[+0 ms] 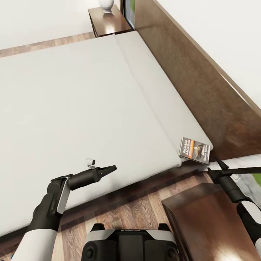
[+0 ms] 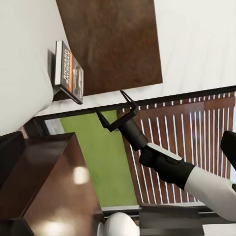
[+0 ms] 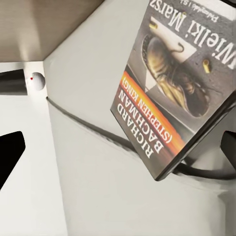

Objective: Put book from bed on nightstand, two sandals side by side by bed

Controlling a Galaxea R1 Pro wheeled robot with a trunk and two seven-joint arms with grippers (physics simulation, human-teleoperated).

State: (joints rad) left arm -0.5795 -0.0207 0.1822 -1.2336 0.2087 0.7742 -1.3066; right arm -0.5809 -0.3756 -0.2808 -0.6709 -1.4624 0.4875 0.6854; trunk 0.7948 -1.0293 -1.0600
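The book (image 1: 195, 150) lies flat on the corner of the bed's pale mattress (image 1: 72, 101), beside the dark wooden headboard (image 1: 203, 90). Its cover shows an orange band and a boot picture (image 3: 172, 88). My right gripper (image 1: 217, 169) hovers open just off that corner, a short way from the book, with nothing between its black fingers (image 3: 11, 157). The left wrist view shows that gripper (image 2: 115, 109) and the book (image 2: 69, 73) too. My left gripper (image 1: 108, 170) is open over the mattress's near edge, holding nothing. The near nightstand (image 1: 206, 217) stands below the right arm. The sandals are out of view.
A second nightstand (image 1: 108, 21) with a white vase (image 1: 106, 5) stands at the bed's far side. Wood-plank floor (image 1: 123, 214) runs between my base and the bed frame. In the left wrist view, a window with a slatted fence (image 2: 187, 147) sits behind the right arm.
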